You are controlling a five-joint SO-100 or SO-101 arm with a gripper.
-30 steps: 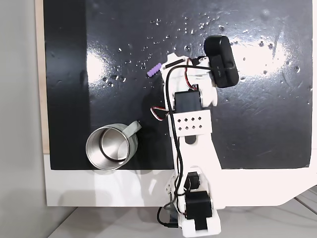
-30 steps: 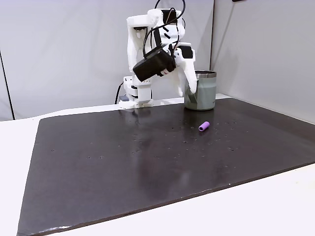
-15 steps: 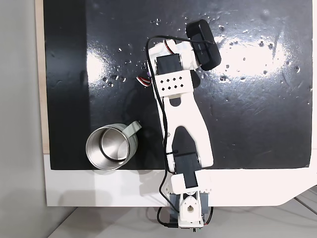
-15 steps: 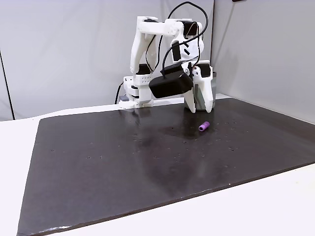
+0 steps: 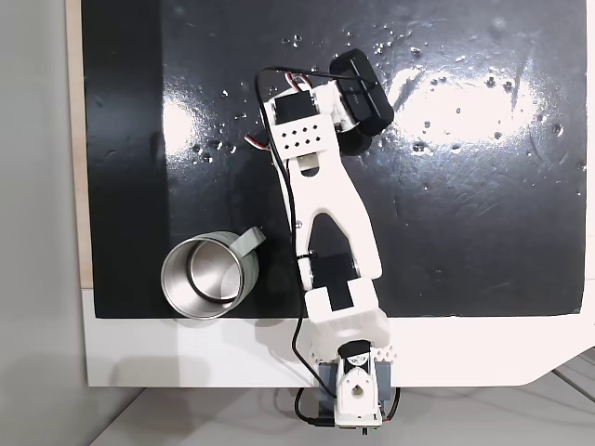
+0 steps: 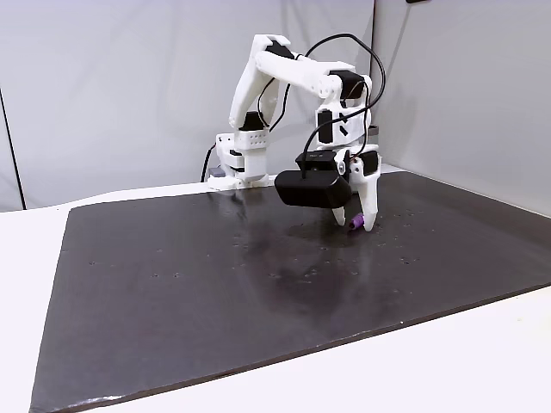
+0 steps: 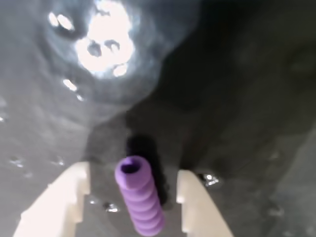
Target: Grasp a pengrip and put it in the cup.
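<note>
White gripper point(image 7: 132, 190) stands low over the mat with its two fingers spread apart, and the small lilac ribbed soft pengrip point(image 7: 139, 201) lies between them on the surface; a gap shows on each side, so nothing is held. In a fixed view the fingertips point(image 6: 369, 225) reach down to the mat beside the pengrip point(image 6: 354, 224).

The surface is a glossy black mat point(image 5: 483, 204) with bright light reflections and small specks, laid on a white table point(image 6: 26, 284). Plain grey walls point(image 6: 112, 86) stand behind.

The round pale grey-green metal cup point(image 5: 206, 276) with a shiny steel inside stands near the mat's lower left corner in a fixed view, well apart from the gripper. I see nothing inside it.

Wide bare mat lies to the right of the white arm point(image 5: 325, 200).
</note>
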